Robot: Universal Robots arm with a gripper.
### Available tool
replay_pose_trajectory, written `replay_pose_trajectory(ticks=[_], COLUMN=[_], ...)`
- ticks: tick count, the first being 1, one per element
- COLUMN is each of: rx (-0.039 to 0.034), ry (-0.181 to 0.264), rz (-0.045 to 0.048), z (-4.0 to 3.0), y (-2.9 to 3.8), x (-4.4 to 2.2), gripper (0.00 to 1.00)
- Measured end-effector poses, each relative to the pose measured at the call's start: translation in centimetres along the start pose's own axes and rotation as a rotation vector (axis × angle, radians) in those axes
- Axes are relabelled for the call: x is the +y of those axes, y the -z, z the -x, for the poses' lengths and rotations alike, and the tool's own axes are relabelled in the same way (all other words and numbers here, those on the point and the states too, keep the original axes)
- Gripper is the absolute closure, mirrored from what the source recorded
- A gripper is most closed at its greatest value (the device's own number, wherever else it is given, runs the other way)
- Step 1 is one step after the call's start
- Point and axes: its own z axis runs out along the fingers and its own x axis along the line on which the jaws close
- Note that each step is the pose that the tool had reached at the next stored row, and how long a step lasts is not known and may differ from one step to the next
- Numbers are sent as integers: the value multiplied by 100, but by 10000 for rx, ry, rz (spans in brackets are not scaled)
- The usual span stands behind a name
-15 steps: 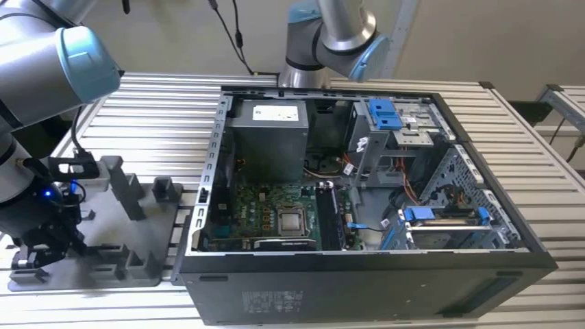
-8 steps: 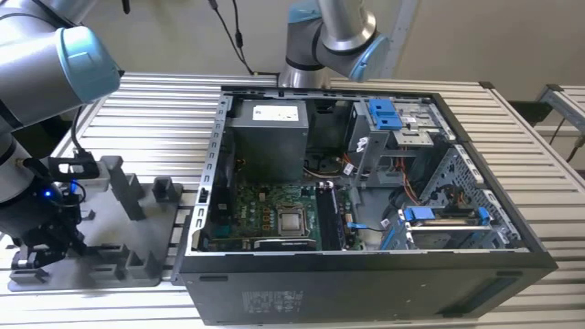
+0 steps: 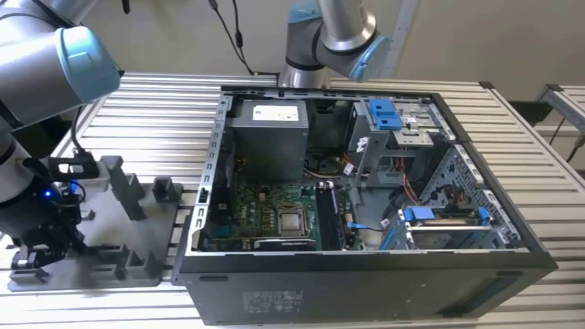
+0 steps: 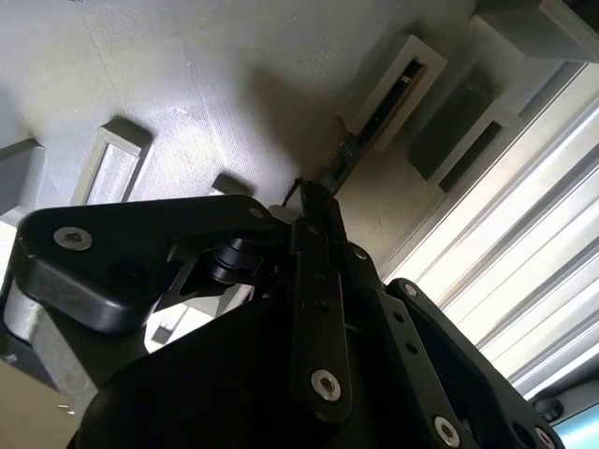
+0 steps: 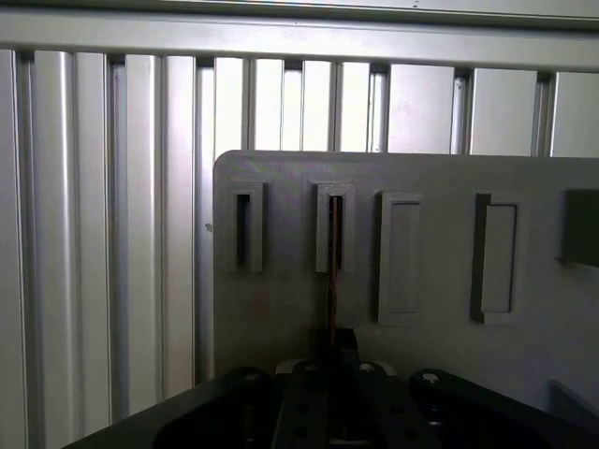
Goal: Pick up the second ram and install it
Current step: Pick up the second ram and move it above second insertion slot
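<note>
The second ram (image 5: 333, 281) shows edge-on as a thin dark strip running from a narrow slot (image 5: 334, 220) of the grey fixture tray (image 5: 440, 374) back to my gripper (image 5: 334, 341). In the second wrist view the same stick (image 4: 344, 157) reaches from the fingertips (image 4: 316, 208) toward its slot (image 4: 391, 94). The fingers look shut on the ram's near end. Whether its far end still sits in the slot, I cannot tell. In the exterior view my gripper (image 3: 38, 255) hangs low over the tray (image 3: 137, 229), at the exterior view's left.
An open computer case (image 3: 475, 274) lies at the exterior view's right, its motherboard (image 3: 274, 212) and grey power-supply box (image 3: 267, 137) exposed. A second arm (image 3: 329, 34) stands behind the case. Upright grey blocks (image 3: 117, 185) rise from the tray beside my gripper. Everything rests on a slatted metal table (image 3: 146, 116).
</note>
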Motion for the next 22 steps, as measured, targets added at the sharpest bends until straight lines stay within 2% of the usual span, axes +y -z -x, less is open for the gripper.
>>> replay_pose_trajectory(ticks=[13, 17, 22], rx=[-2, -48, -73], ry=[0, -2, -37], rz=[0, 0, -2], z=[5, 5, 7], y=[124, 167, 205], x=[-1, -2, -2], gripper=[86, 86, 86])
